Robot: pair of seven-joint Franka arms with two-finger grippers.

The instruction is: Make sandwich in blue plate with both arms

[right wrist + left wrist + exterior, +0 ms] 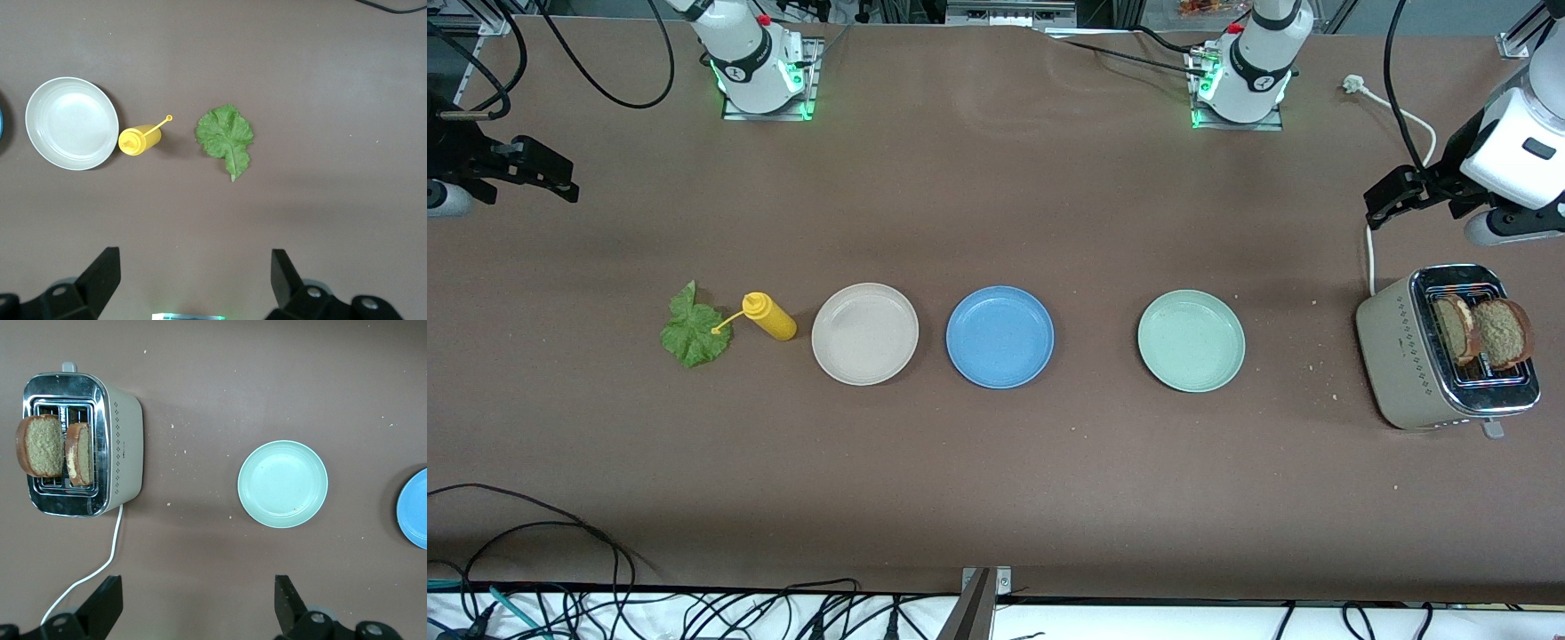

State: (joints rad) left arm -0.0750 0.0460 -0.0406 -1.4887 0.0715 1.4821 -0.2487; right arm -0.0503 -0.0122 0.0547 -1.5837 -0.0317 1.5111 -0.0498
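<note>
While both the left gripper and right gripper hang wide open and empty, the bread at right in the toaster looks light, crumbly; pinch its crust edges; blue plate centre.

Both arms are glossy white with black joint bands, green-lit bases, red buttons, black cables and black fingers.

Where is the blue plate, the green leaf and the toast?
blue plate [1000, 337]: front view, bare middle of the dish.
lettuce leaf [693, 333]: front view, middle of the leaf.
bread slices [1502, 333]: front view, face of the bigger slice standing in the toaster [1396, 356].
</note>
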